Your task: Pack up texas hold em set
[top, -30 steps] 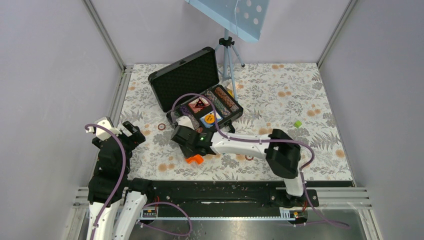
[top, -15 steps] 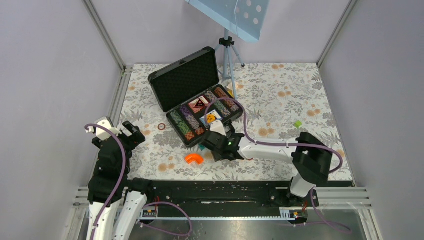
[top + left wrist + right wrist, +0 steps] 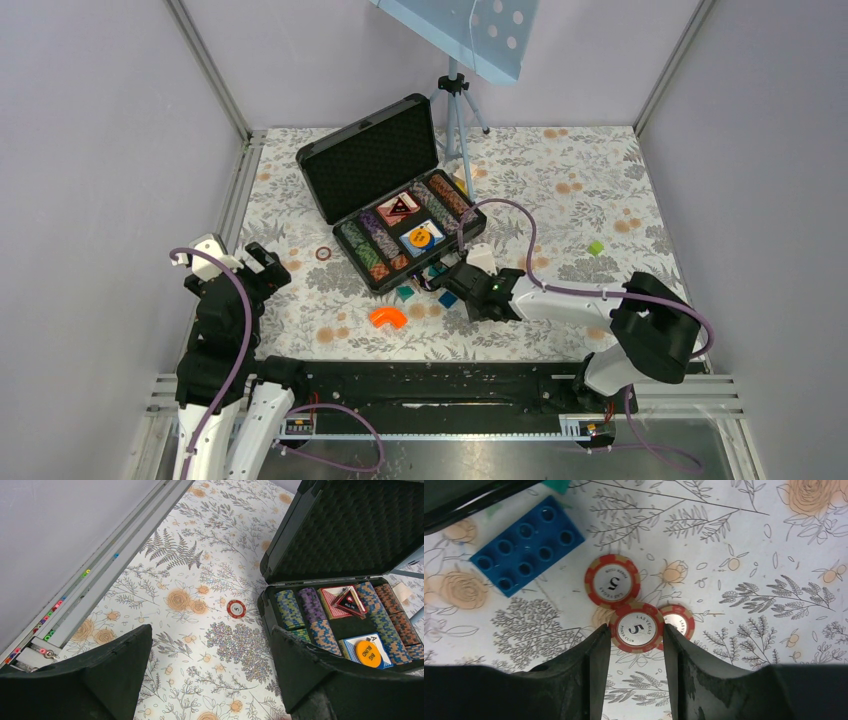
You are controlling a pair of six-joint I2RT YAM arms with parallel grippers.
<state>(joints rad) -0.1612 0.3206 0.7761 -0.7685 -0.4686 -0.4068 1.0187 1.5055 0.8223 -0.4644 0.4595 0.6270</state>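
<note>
open briefcase [image 3: 375, 160] lies diagonally, near-left to far-right; right tool [image 3: 634, 631] pinches chip [image 3: 636, 627].

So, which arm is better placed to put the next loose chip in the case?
Right. The right hand grips a red chip beside the case; the left hand is open, empty and farther away.

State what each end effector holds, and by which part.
Right end effector pinches a red poker chip by opposite rim edges; left end effector holds nothing.
</note>
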